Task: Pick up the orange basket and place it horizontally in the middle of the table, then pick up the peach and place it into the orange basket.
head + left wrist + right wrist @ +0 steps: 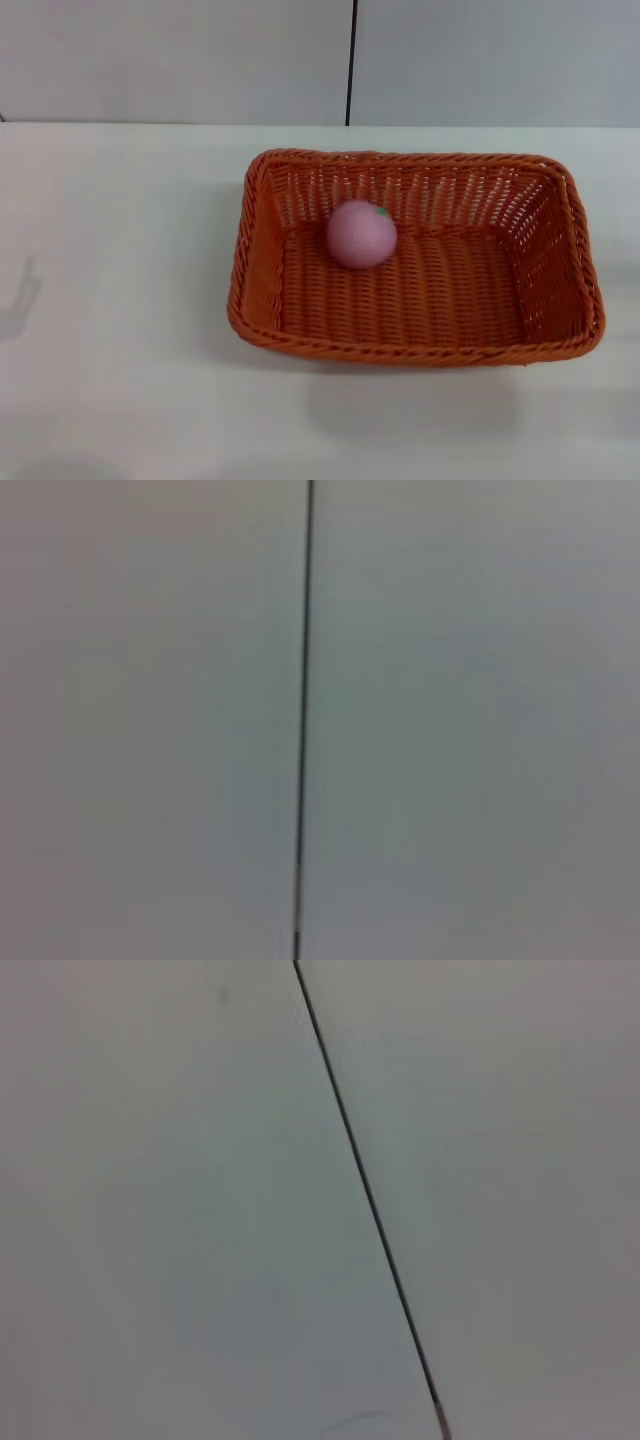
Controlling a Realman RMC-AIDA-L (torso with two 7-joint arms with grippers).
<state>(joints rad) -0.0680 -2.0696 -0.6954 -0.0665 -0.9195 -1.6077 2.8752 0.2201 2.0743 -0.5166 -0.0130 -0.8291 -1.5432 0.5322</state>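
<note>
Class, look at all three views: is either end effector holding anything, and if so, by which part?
Nothing is held. No end effector shows in any view; the peach lies free inside the orange basket on the table.

The peach [361, 234] hides part of the orange basket [414, 340] floor and far wall. The desk [120, 300] runs past 3 edges of the head view.

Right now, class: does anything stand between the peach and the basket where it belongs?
Nothing does. The peach already lies inside the basket, on its floor near the back wall. No gripper is visible.
</note>
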